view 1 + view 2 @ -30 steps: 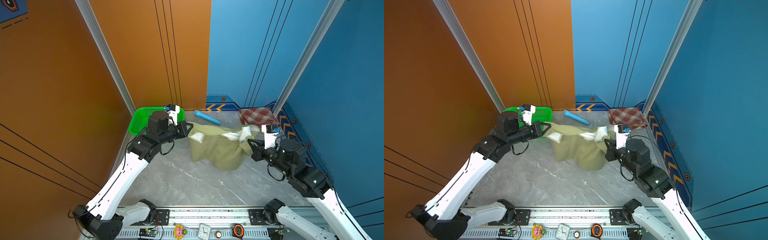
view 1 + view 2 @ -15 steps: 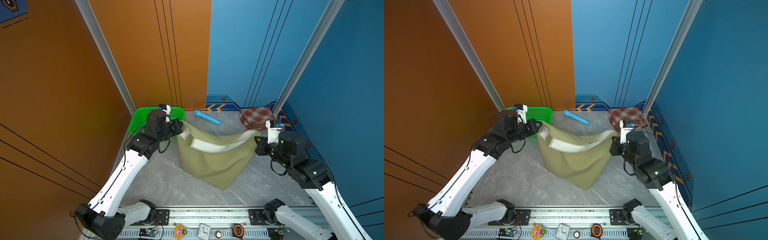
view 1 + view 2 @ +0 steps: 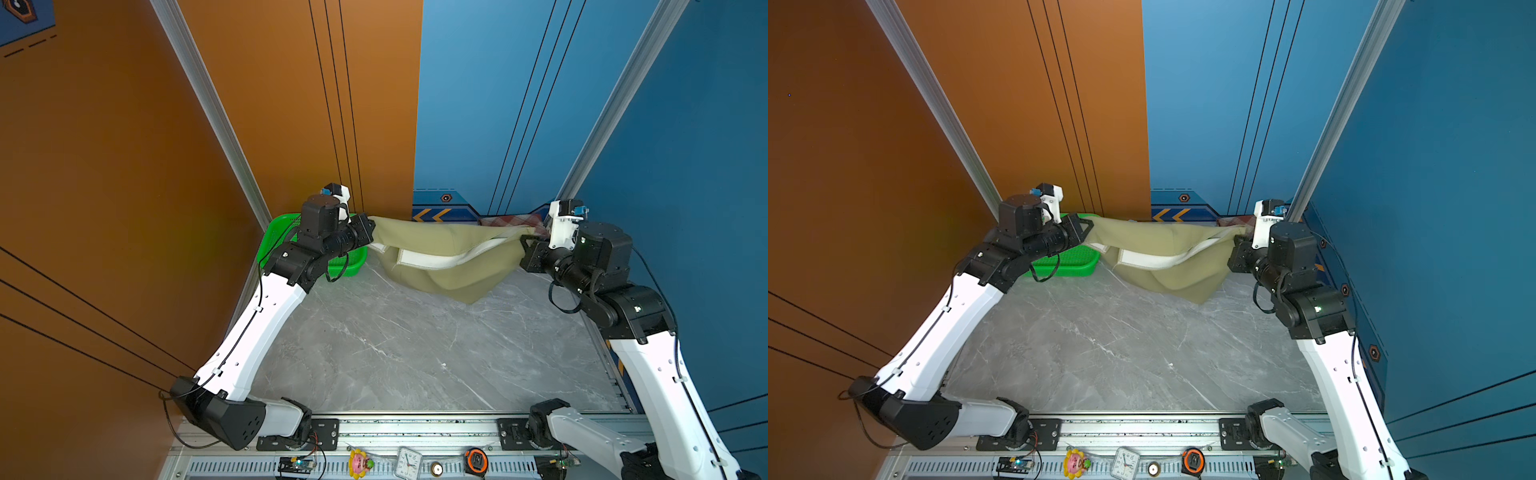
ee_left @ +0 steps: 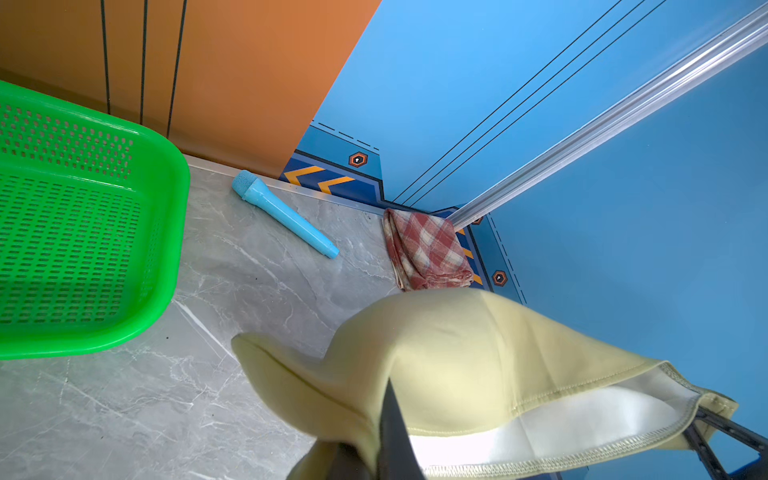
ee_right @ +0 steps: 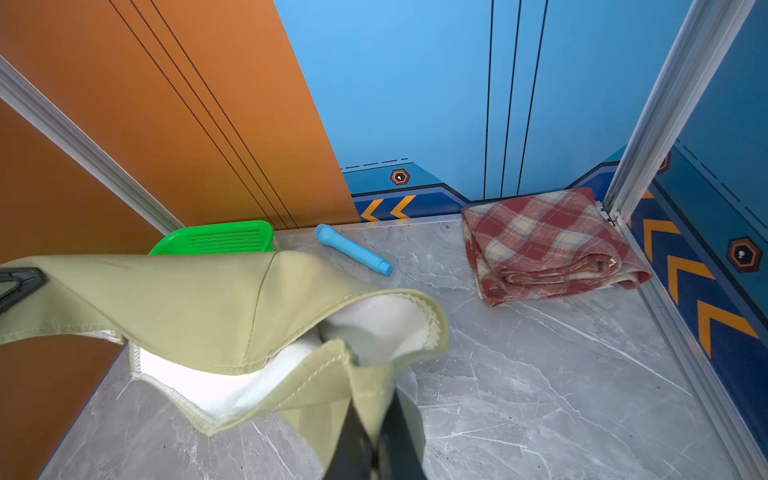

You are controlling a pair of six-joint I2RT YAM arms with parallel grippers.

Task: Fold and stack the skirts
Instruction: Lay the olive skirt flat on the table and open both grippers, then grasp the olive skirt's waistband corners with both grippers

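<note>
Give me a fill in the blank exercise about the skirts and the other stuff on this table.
The left claw and right claw are each shut on the olive-green skirt, whose lining is ____.
The plaid skirt lies ____ in the far right corner.
The tube by the back wall is light ____.
The mesh basket is bright ____.
Missing words: white, folded, blue, green.

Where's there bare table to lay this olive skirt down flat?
Free: the wide marble tabletop from below the hanging olive skirt to the front rail. Crowded: the back edge, with green basket, blue tube and folded plaid skirt.
</note>
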